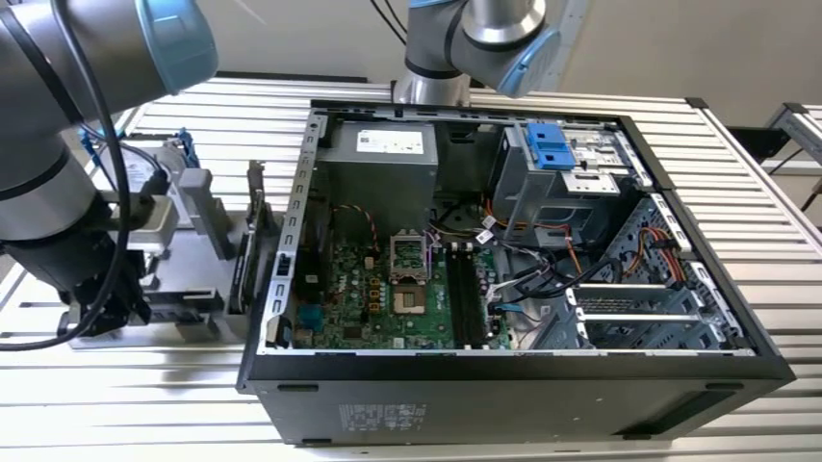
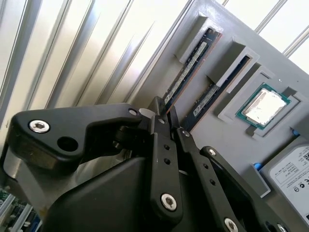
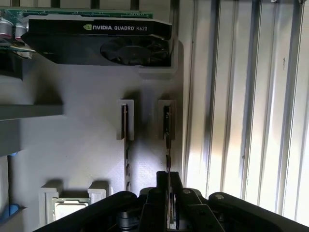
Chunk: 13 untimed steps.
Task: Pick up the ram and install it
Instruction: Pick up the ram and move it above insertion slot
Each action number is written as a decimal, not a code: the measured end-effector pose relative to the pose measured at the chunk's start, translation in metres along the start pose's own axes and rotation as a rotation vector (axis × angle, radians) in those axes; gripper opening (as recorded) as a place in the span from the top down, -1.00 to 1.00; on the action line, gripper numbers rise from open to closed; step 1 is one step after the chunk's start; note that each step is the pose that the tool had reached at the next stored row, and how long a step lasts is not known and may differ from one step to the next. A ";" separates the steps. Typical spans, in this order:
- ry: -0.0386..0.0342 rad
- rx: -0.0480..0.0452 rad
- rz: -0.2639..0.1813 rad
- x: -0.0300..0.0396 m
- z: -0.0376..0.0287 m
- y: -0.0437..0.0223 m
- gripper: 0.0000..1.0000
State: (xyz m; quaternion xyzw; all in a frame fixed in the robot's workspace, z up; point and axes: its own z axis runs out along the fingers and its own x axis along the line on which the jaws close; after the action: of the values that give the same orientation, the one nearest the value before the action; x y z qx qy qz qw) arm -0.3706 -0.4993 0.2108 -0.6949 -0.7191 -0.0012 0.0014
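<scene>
Pick-up stage: the gripper (image 3: 169,178) sits at the grey tray (image 3: 87,159), nine o'clock of the computer case (image 1: 514,390) in the exterior view. Its fingers seem pinched on the ram (image 3: 167,123), which stands in its slot. Freeing it calls for a straight pull, clear of the neighbouring stick (image 3: 125,121).

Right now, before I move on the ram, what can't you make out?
- The ram, first wrist view: the end at the gripper is covered by it.
- Its label, first wrist view: the stick is seen edge-on.
- Latches of the memory slots, exterior view: too small to tell open from closed.
</scene>
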 end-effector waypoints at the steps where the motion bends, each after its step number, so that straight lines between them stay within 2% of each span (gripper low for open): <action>1: 0.0001 -0.0001 0.000 0.0000 -0.0009 0.0000 1.00; 13: 0.0000 -0.0001 0.000 0.0001 -0.0129 0.0000 1.00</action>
State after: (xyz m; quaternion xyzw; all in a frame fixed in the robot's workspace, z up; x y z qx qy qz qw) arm -0.3706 -0.4993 0.2237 -0.6949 -0.7191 -0.0012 0.0014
